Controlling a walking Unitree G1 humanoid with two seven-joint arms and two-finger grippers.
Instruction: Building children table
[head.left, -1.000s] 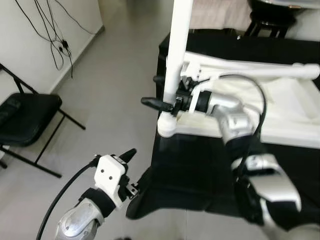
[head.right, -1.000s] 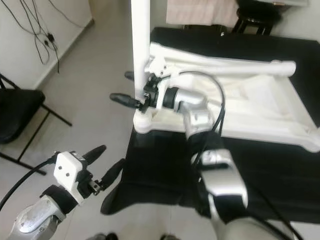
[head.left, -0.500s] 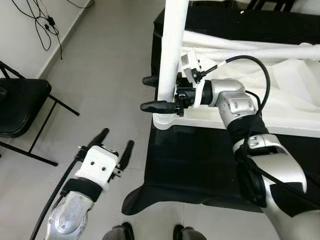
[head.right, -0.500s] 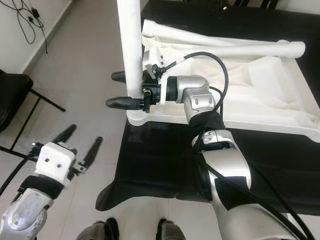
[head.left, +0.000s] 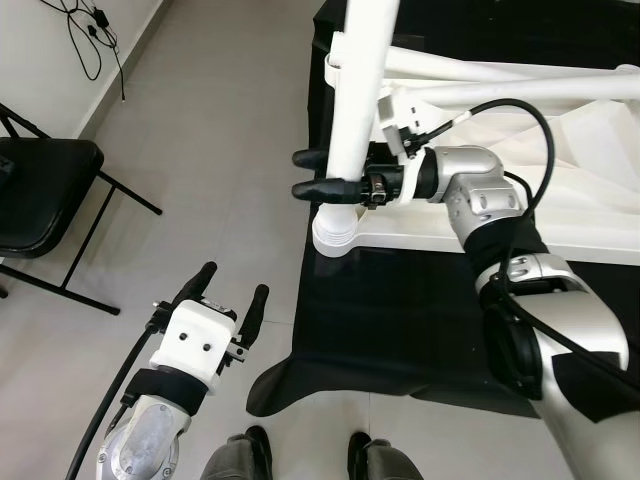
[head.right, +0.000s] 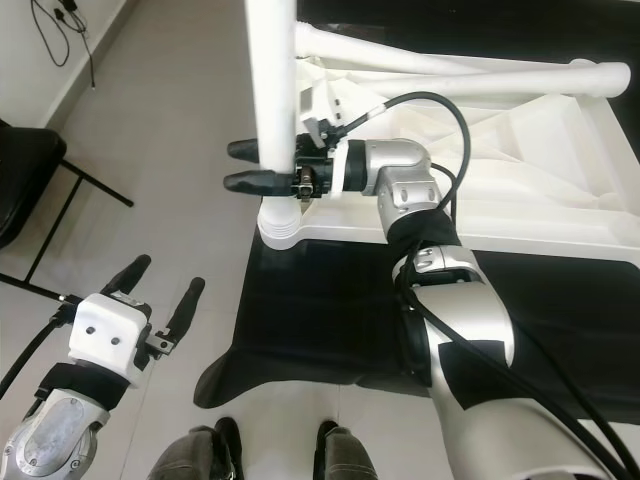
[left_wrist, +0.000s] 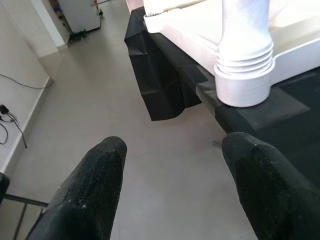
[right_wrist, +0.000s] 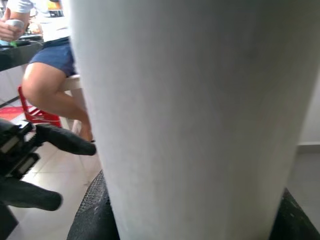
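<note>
The white children's table (head.left: 585, 215) lies upside down on a black-draped surface (head.left: 400, 320). One white table leg (head.left: 362, 100) stands upright in the socket (head.left: 337, 232) at the near left corner. My right gripper (head.left: 300, 173) is shut on the table leg just above the socket, one black finger on each side. In the right wrist view the table leg (right_wrist: 190, 115) is pressed close between the fingers. My left gripper (head.left: 235, 282) hangs open over the floor, below and left of the corner. Its wrist view looks between its fingers (left_wrist: 95, 185) at the bare floor, with the ribbed leg base (left_wrist: 245, 75) beyond the right finger.
A black folding chair (head.left: 40, 200) stands at the left, with cables (head.left: 90, 30) on the wall behind it. The black cloth (head.left: 290, 380) droops off the near corner. A pair of shoes (head.left: 240, 455) stands at the bottom edge. A seated person (right_wrist: 50, 75) is beyond the leg.
The camera has tipped downward. My right gripper has stayed on the leg, and its two fingers now look closer together. My left gripper has turned from pointing right to pointing forward, still open.
</note>
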